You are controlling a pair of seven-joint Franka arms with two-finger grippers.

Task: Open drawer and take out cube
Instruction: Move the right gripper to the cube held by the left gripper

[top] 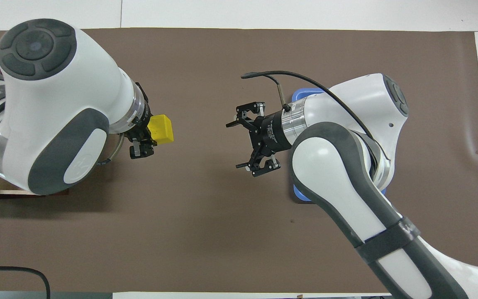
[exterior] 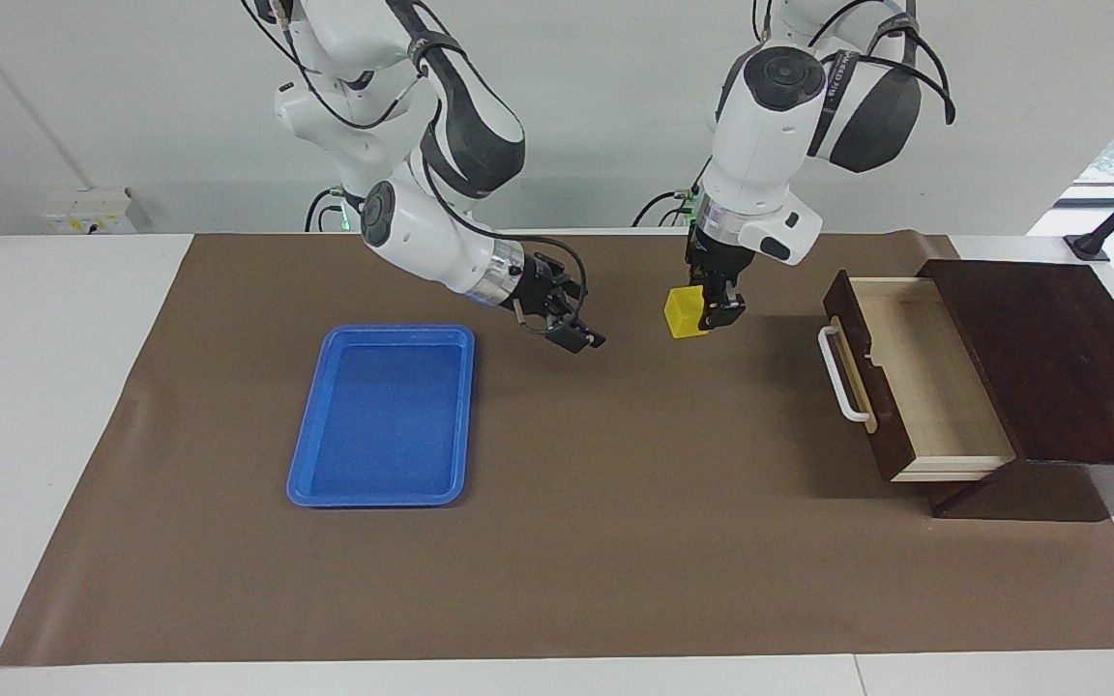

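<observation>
Facing view: left gripper gripping cube over mat; right gripper wide.

- Pretty bright, even light all over, looks like it's coming from above.
- Soft shadows sit on the brown mat under the left gripper and beside the drawer.
- Both views sharp, no real glare or blur.
</observation>
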